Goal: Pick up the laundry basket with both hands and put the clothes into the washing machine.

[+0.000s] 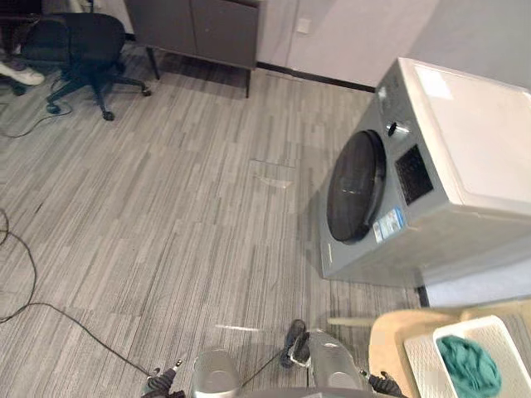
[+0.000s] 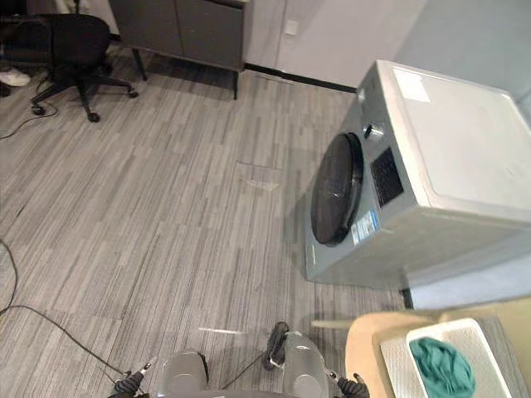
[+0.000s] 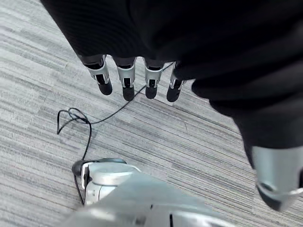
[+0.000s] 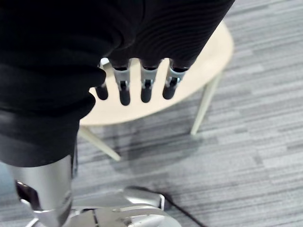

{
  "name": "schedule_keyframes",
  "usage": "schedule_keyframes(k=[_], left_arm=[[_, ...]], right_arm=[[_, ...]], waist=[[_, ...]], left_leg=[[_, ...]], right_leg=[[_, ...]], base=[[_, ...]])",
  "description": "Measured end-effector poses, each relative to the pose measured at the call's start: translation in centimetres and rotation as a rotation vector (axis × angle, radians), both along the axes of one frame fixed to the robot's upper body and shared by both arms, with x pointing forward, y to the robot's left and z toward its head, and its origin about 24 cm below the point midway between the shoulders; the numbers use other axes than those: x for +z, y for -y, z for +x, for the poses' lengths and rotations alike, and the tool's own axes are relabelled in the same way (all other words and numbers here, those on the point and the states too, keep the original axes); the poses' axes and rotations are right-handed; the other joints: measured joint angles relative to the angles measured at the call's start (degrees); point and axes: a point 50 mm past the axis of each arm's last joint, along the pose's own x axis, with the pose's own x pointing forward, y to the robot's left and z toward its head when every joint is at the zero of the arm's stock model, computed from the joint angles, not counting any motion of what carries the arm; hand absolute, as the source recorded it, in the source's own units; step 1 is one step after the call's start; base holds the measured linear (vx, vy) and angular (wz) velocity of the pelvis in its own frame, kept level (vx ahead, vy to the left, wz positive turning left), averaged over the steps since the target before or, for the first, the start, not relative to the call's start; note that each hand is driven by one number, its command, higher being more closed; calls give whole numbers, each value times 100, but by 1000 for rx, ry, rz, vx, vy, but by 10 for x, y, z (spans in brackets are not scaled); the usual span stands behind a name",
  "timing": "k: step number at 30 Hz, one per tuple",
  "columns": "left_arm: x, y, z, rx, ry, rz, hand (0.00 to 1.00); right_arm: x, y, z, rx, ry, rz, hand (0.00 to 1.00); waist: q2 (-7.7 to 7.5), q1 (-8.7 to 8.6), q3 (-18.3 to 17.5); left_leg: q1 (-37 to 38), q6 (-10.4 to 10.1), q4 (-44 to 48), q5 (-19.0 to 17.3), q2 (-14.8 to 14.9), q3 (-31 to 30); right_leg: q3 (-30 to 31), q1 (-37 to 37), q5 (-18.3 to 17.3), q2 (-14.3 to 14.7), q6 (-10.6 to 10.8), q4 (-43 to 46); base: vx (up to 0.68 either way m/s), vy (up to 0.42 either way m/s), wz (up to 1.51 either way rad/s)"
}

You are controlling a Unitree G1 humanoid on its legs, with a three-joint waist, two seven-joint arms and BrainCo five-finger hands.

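The white laundry basket [image 1: 506,344], with teal clothes [image 1: 470,366] bundled inside, rests on a round pale table [image 1: 390,336] near the washing machine [image 1: 448,149], whose door [image 1: 357,186] is closed. The left hand [image 3: 127,78] and right hand [image 4: 146,84] hang empty with straight fingers, probably because the pickup is not yet begun.
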Motion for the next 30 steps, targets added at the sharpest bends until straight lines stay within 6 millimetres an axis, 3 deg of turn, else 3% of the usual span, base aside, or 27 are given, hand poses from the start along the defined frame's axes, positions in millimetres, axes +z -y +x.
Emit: schedule_keyframes(k=[1, 2, 3, 4, 5, 7, 8, 10, 11, 12, 13, 14, 16, 17, 19, 22, 26, 27, 28, 29, 30], left_arm=[[-2, 7, -1, 4, 2, -18, 0], [-3, 11, -2, 4, -3, -27, 0], [-3, 12, -1, 7, -1, -30, 0], [-4, 15, -3, 39, 2, -42, 0], [-4, 15, -5, 60, -1, -47, 0], [-4, 14, -7, 68, 4, -42, 0], [-3, 12, -6, 64, 7, -36, 0], [-1, 8, -3, 31, 9, -19, 0], [-2, 9, -3, 26, 8, -20, 0], [-2, 7, -5, 31, 3, -15, 0], [-2, 7, -6, 33, 2, -14, 0], [-1, 7, -3, 32, 9, -13, 0], [-3, 12, -9, 57, 3, -30, 0], [-4, 13, -15, 74, -10, -33, 0], [2, 3, -2, 69, 30, 7, 0], [9, -5, 12, 50, 88, 44, 0], [3, 1, -8, 126, 60, -6, 0], [2, 3, -13, 152, 55, -18, 0], [0, 4, -26, 204, 40, -33, 0], [-2, 7, -39, 235, 17, -50, 0], [-3, 7, -45, 244, 8, -52, 0]], right_arm=[[3, 5, 5, 17, 17, -25, 0], [5, 7, 8, 16, 39, -34, 0], [6, 9, 9, 10, 43, -37, 0], [7, 13, 9, 5, 46, -47, 0], [7, 14, 8, 0, 44, -52, 0], [8, 13, 9, 2, 47, -53, 0], [8, 11, 10, 5, 51, -50, 0], [7, 6, 15, 16, 59, -39, 0], [7, 4, 19, 28, 58, -33, 0], [6, 3, 22, 36, 52, -25, 0], [6, 2, 23, 39, 54, -25, 0], [7, 2, 24, 60, 59, -30, 0], [10, 1, 30, 107, 86, -44, 0], [12, 0, 33, 115, 106, -45, 0], [11, -12, 29, 112, 122, -19, 0], [10, -26, 25, 101, 136, 15, 0], [16, -37, 33, 142, 181, 24, 0], [19, -38, 34, 162, 189, 20, 0], [26, -40, 40, 219, 228, -1, 0], [37, -43, 47, 290, 285, -28, 0], [42, -48, 48, 325, 312, -30, 0]], waist=[[173, 0, 4], [217, -46, 9], [258, -64, 30], [357, -65, 26], [417, -34, 48], [409, -8, 52], [366, -9, 41], [217, -14, -26], [152, 7, 7], [88, 75, 4], [76, 117, 0], [69, 179, 0], [146, 178, -69], [239, 166, -149], [-23, 120, -284], [-220, 107, -417], [-207, 67, -509], [-191, 75, -510], [-99, 125, -548], [-25, 143, -564], [-28, 136, -565]], left_leg=[[26, -25, -72, -3, 128, 51], [118, -53, -20, -19, 133, 28], [45, -48, 217, -17, 190, 16], [-238, 135, 1128, 95, 487, -8], [-513, 438, 2115, 510, 824, -54], [-906, 522, 3119, 524, 1202, -60], [-1000, 499, 3186, 479, 1196, -23], [-1286, 296, 2699, 243, 849, -2], [-1306, 161, 2061, 80, 483, -305], [-1294, 92, 1425, 11, 93, -807], [-1289, 91, 1216, 11, -25, -1011], [-1315, 85, 867, 17, -287, -1690], [-1125, 21, 184, 211, -352, -2820], [-1031, -477, 216, 302, -305, -3091], [-1063, -326, 610, -4, -390, -2740], [-1087, -145, 1029, -284, -490, -2327], [-1059, 50, 1213, -485, -397, -1338], [-1019, 74, 1208, -502, -329, -1105], [-931, 143, 1160, -525, -99, -673], [-761, 211, 1036, -510, 181, -110], [-656, 222, 966, -502, 258, 130]], right_leg=[[-4, -31, -207, 88, -35, 215], [8, -51, -661, 79, -29, 441], [-17, -31, -799, 101, -44, 549], [-62, 92, -1029, 234, -109, 691], [-61, 356, -1210, 405, -181, 742], [-30, 788, -1275, 610, -249, 553], [15, 879, -1275, 635, -249, 450], [269, 1061, -1251, 653, -227, 98], [500, 1161, -1207, 653, -193, -38], [811, 1219, -1188, 653, -162, -92], [945, 1219, -1183, 654, -154, -87], [1239, 1224, -1153, 680, -100, -81], [1808, 1181, -1111, 865, 102, 43], [2086, 1122, -1253, 974, 419, 100], [2478, 1068, -1327, 842, 581, 150], [2768, 1034, -1293, 700, 802, 154], [3631, 487, -1116, 587, 1070, 301], [3613, 353, -1007, 565, 1062, 346], [3228, 77, -726, 503, 834, 369], [2391, -38, -550, 281, 517, 395], [1790, -102, -571, 65, 455, 579]], base=[[393, -194, 10], [460, -234, 14], [438, -247, 12], [338, -189, -17], [342, -180, -27], [300, -107, -31], [301, -67, -36], [303, -3, -41], [299, 120, -76], [188, 118, -87], [162, 194, -115], [151, 238, -120], [188, 413, -185], [89, 394, -175], [52, 366, -109], [-7, 291, -55], [-86, 226, -113], [-132, 189, -185], [-126, 147, -215], [-149, 121, -219], [-129, 57, -182]])
